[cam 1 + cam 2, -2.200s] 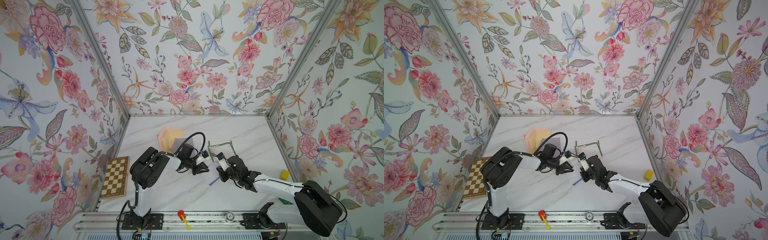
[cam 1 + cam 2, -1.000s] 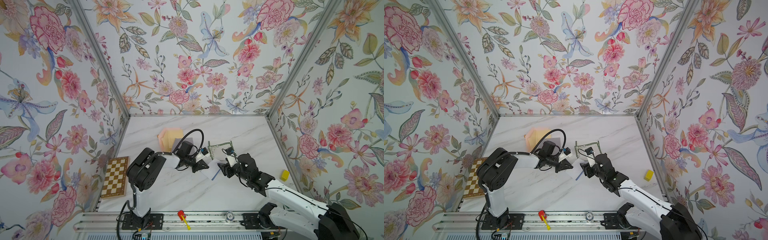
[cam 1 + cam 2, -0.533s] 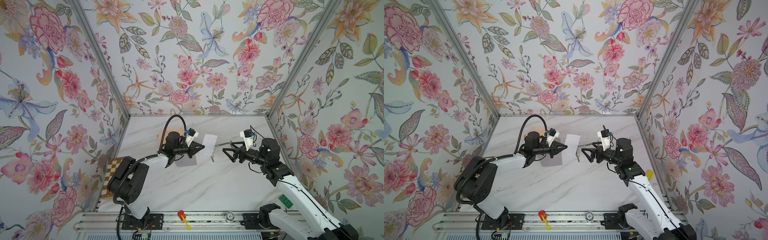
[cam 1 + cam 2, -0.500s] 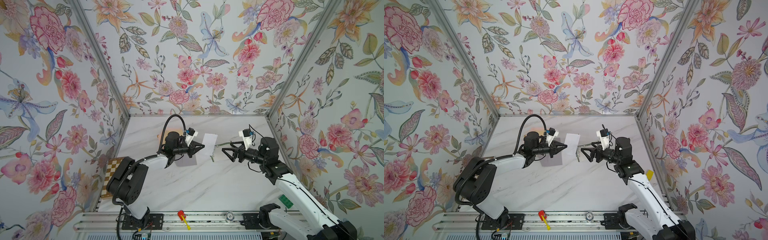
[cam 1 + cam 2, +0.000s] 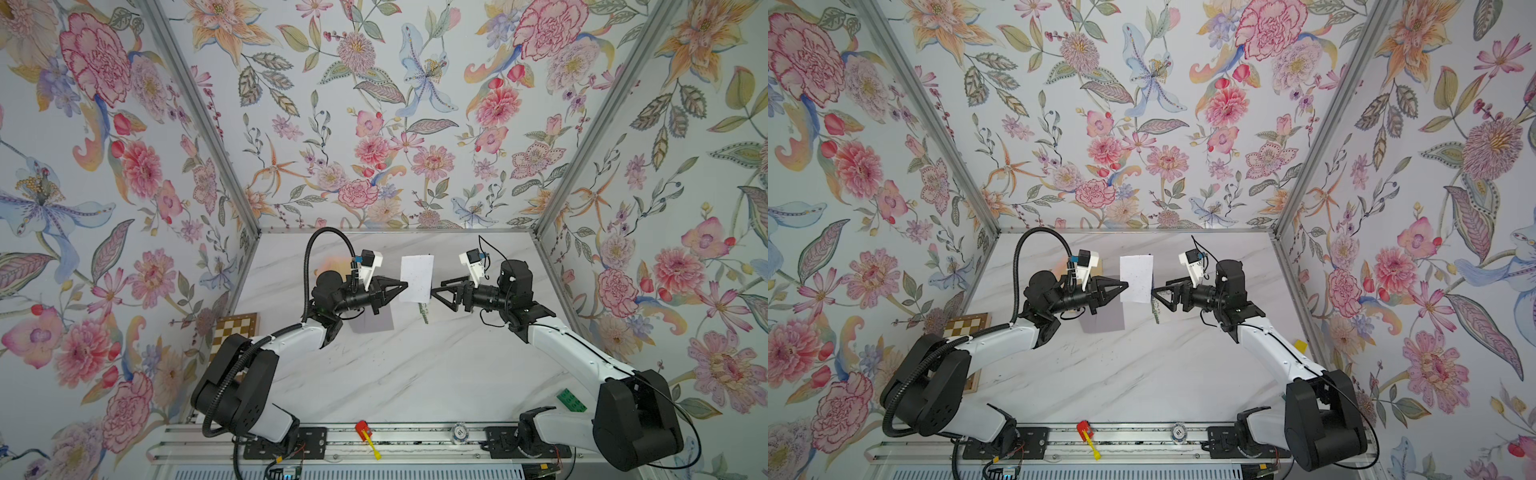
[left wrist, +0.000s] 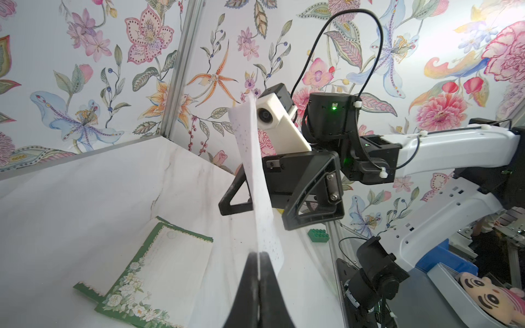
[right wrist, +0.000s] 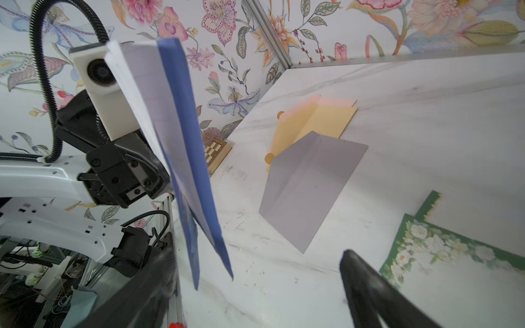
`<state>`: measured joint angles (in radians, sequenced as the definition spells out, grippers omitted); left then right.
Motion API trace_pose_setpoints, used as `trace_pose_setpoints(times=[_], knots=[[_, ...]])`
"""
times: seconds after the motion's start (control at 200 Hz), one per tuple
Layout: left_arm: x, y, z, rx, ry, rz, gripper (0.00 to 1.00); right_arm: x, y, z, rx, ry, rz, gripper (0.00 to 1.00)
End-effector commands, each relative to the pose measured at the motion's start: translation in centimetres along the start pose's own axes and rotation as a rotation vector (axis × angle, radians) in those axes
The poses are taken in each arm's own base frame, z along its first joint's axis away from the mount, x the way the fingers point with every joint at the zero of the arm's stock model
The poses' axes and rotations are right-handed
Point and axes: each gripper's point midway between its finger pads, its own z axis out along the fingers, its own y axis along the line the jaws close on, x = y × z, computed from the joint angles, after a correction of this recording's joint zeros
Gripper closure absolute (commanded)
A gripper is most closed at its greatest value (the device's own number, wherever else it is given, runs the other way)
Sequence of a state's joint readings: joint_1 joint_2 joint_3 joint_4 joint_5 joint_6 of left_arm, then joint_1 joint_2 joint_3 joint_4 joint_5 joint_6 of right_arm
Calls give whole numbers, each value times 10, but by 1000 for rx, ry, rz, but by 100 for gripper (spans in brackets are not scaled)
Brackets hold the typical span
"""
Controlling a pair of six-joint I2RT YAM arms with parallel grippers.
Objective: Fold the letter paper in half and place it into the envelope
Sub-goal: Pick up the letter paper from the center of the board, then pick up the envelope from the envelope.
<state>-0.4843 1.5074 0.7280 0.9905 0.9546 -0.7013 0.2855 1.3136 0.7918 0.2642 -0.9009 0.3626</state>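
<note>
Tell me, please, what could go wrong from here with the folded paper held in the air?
The left gripper pinches the folded paper by one edge only; in the right wrist view its layers splay apart, so the fold may open or the sheet may slip.
The right gripper stands open beside the far edge; closing slightly off could catch one layer only or crumple it.
Nothing holds the grey envelope on the table; it may slide during insertion.
</note>
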Motion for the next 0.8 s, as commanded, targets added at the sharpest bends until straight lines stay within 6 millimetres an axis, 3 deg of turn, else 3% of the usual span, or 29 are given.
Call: trace_pose_setpoints(times=[0.0, 0.365, 0.671, 0.796], knots=[[-6, -8, 0, 54, -27, -1, 100, -22, 17, 2, -99, -40, -34, 8], [6, 2, 2, 18, 15, 20, 100, -18, 30, 9, -183, -65, -16, 18], [1, -2, 2, 39, 3, 34, 100, -14, 38, 17, -242, -57, 22, 38], [3, 0, 2, 22, 13, 38, 100, -13, 41, 21, -260, -48, 24, 52]])
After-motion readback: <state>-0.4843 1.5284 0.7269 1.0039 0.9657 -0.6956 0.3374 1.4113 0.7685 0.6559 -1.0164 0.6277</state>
